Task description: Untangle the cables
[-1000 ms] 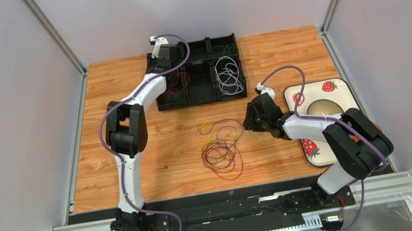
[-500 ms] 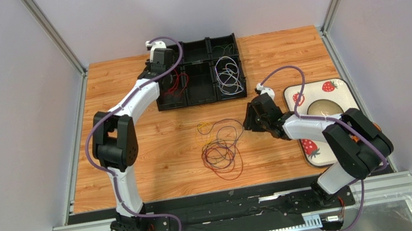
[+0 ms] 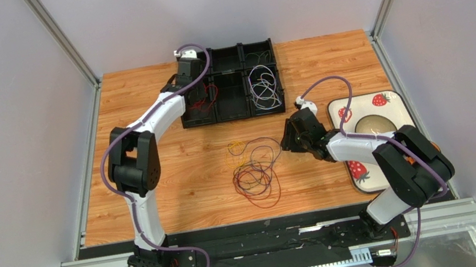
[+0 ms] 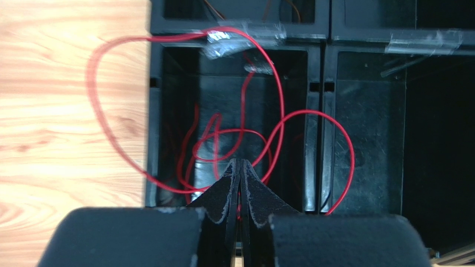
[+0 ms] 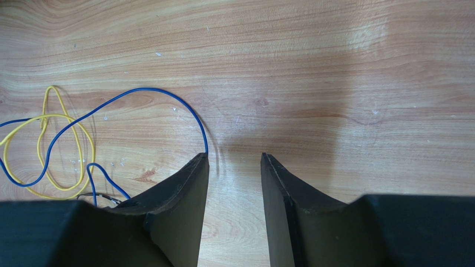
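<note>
Cables (image 3: 255,174) lie in a loose tangle near the middle of the bench (image 3: 139,99) – dark, red and yellow loops overlapping one another. More of them sit in the black tray (image 3: 237,48) at the bench's 12 o'clock edge: white cables (image 3: 264,88) coiled in a right-hand compartment, and a red cable (image 4: 279,111) at the tray's left end.

My left gripper (image 4: 237,167) hangs over that left end with its fingers pressed together. The red cable loops all around the fingertips: one big loop spills over the tray wall onto the wood toward 9 o'clock, another arcs across the divider toward 3 o'clock, and smaller loops cross just ahead of the tips inside the compartment. I cannot tell whether a strand is caught between the fingers.

My right gripper (image 5: 234,161) sits low over the bare wood at about 3 o'clock of the tangle, its fingers apart with nothing between them. A blue cable (image 5: 139,90) ends right at the tip of one finger and curves away toward 9 o'clock, where it crosses a yellow cable (image 5: 44,122) looped on the bench.

A strawberry plate (image 3: 398,109) rests at the bench's 3 o'clock edge, well apart from the tangle – my right arm reaches across it.
</note>
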Tool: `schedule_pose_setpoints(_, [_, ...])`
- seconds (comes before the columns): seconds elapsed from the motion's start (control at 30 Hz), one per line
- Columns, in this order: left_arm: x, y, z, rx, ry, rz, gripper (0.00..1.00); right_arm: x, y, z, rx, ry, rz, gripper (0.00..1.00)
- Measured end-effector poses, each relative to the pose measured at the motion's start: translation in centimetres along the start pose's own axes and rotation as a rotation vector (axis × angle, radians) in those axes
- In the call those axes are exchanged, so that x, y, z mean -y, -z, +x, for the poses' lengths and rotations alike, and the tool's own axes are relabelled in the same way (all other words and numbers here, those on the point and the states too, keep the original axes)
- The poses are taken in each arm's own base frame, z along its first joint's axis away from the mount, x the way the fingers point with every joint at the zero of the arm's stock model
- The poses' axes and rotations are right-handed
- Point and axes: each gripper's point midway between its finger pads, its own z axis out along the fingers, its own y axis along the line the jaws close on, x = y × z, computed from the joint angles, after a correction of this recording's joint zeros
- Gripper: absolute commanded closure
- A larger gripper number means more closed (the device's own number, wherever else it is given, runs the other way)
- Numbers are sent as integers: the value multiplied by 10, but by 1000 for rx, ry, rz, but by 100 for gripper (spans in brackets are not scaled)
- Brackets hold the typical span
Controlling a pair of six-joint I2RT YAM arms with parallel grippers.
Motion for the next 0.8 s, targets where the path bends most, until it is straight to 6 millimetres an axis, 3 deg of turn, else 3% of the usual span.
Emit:
schedule_pose_setpoints(0.37, [-7, -45, 37, -138, 57, 13, 96, -1, 0, 0, -1, 2, -1, 57])
schedule_pose_setpoints(0.8, [-19, -61, 64, -259, 58, -26, 96, -1, 0, 0, 0, 2, -1, 57])
